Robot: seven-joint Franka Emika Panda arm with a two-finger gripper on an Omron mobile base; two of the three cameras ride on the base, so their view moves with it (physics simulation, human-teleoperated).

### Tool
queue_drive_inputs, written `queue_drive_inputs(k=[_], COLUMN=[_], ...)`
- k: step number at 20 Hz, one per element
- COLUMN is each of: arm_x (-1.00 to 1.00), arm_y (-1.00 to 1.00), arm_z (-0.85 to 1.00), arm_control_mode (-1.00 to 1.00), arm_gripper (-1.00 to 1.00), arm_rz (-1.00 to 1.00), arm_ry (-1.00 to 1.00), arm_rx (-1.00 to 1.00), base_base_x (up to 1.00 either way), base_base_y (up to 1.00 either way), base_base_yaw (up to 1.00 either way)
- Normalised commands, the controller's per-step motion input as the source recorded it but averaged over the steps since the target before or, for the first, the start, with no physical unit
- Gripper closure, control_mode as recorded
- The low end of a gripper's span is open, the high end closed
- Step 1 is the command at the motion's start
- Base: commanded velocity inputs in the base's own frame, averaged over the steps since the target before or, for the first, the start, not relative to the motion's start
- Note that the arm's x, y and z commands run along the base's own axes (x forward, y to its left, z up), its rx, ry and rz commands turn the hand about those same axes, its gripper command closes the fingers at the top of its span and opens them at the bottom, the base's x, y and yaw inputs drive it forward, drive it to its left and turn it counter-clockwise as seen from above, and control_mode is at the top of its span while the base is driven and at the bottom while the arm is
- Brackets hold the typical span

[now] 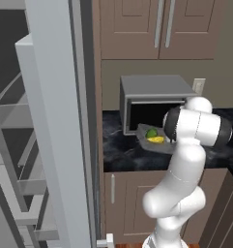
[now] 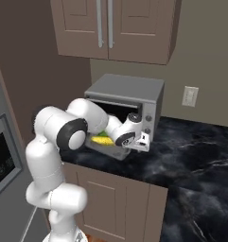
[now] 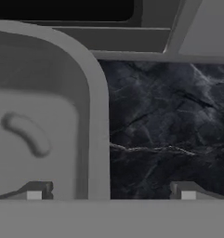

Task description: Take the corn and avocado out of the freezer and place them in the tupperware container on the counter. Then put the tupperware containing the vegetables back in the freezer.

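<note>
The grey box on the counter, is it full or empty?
Not empty. The grey box holds the yellow corn and the green avocado, lying side by side on the black counter.

My desk [image 3: 169,121] is glossy black marbled stone with pale veins. The tupperware container [image 3: 97,116] looks like smooth, matt grey plastic. Brown wooden cabinet doors [image 2: 113,194] look satin, and the microwave [image 2: 134,90] dull grey metal.

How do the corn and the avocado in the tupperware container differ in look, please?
The corn is bright yellow and elongated, whereas the avocado is green and rounded. In the left base view the corn lies nearer the front, the avocado behind it. Both rest side by side in the tupperware container on the counter.
</note>
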Motion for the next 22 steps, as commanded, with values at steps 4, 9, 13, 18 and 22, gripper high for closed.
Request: queue_drive_inputs(k=[4,9,13,18,22], arm_x=[-0.04,-0.2,-0.17,-0.4,-0.74], arm_y=[0.1,0.1,0.14,0.15,0.0], arm_z=[-0.13,0.0,0.0,0.07,0.81], arm_control_mode=[-1.0,-1.0,-1.0,-1.0,-1.0], arm_gripper=[1.0,1.0,1.0,1.0,1.0], arm_rz=[0.0,0.0,0.0,0.0,-0.03], arm_ry=[0.01,0.0,0.05,0.03,-0.01], arm_rx=[0.0,0.02,0.05,0.06,0.08], base_base_x=[0.0,0.0,0.0,0.0,0.0], base_base_y=[0.0,0.0,0.0,0.0,0.0], base_base_yaw=[0.0,0.0,0.0,0.0,0.0])
